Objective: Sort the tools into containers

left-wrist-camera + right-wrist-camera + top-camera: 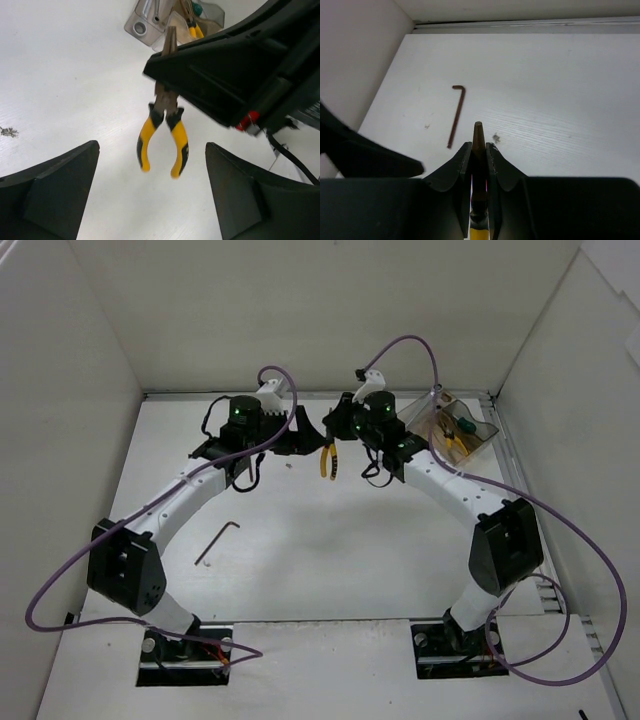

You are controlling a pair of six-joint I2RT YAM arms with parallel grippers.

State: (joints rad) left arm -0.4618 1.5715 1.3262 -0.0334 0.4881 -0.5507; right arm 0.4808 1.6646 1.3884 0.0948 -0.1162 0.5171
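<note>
My right gripper (478, 145) is shut on the nose of the yellow-handled pliers (328, 461), which hang handles-down above the table. In the left wrist view the pliers (162, 135) dangle under the right gripper's black body. My left gripper (151, 167) is open and empty, just left of the pliers, its fingers (55, 195) wide apart. In the top view the left gripper (303, 430) and right gripper (336, 430) nearly meet. The clear smoky box (483, 428) stands at the back right and holds another yellow-handled pair of pliers, a green screwdriver and silver tools. A hex key (217, 540) lies at front left.
White walls close in the table on the left, back and right. Purple cables (560, 530) loop from both arms. The hex key (456, 116) also shows in the right wrist view, near the left wall. The box (150, 22) shows at the top of the left wrist view.
</note>
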